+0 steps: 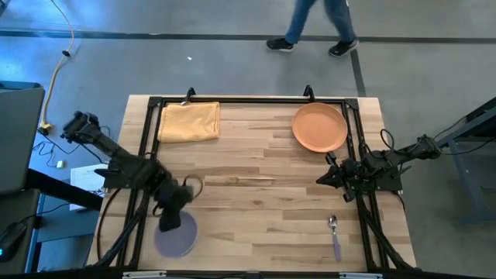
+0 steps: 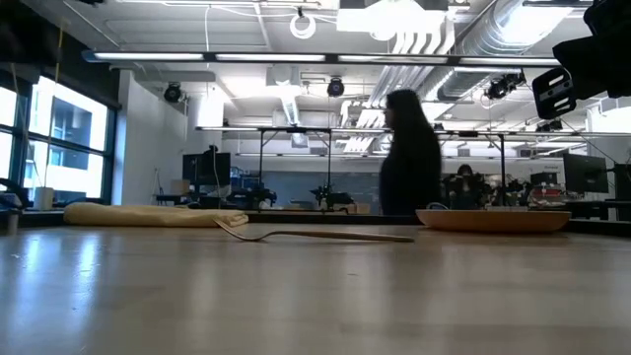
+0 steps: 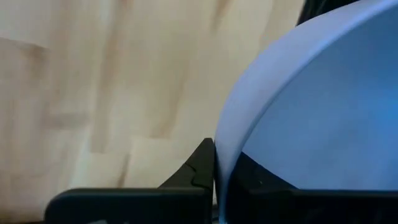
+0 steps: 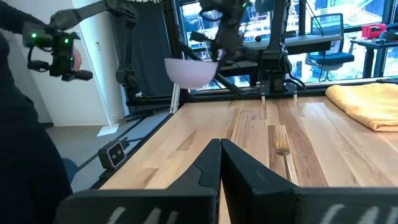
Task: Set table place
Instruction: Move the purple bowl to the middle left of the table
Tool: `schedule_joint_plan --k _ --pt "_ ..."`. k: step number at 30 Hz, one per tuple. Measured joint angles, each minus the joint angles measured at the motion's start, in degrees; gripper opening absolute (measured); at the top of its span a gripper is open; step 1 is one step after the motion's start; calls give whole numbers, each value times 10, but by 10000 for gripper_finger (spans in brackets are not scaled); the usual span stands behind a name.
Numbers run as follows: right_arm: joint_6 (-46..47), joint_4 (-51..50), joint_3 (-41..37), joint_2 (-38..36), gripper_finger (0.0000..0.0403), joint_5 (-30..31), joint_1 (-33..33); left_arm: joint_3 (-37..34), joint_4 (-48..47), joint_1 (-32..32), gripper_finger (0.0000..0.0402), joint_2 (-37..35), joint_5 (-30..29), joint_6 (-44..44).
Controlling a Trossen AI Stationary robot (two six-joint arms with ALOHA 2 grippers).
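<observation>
The large pale butcher-block wooden table with its thin black rail frame (image 1: 256, 209) carries the scattered pieces of one place setting; the left gripper (image 1: 172, 215) is clamped on the rim of a pale lavender-blue round bowl (image 1: 177, 234), one dark finger (image 3: 198, 171) outside the wall and the other inside, as the left wrist view shows; in the right wrist view the bowl (image 4: 189, 71) hangs clear of the wood, so it appears lifted, over the table's near left corner. The relation that matters, I judge, is this: the open middle of the table lies to the right of the held bowl and slightly farther back; there a slim wooden fork (image 1: 249, 180) lies with its long axis running left to right, between the two arms. A folded yellow cloth napkin (image 1: 189, 122) sits at the far left, an orange round plate (image 1: 319, 128) at the far right, and a spoon with a purple handle (image 1: 335, 236) near the right front edge. The right gripper (image 1: 328, 177) waits by the right rail, fingers pressed together on nothing; it is the nearer arm to the plate and spoon.
</observation>
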Motion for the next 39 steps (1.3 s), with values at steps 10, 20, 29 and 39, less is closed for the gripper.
schedule_joint_plan --k 10,20,29,39 --pt "0 0 0 0 0 0 0 36 -130 238 1 -2 -30 18" --pt "0 2 0 0 0 14 0 -10 -125 445 0 34 -97 67" --pt "1 2 0 0 0 15 0 -36 -76 529 0 103 -90 147" --pt "1 2 0 0 0 15 0 -36 -53 540 2 162 -88 189"
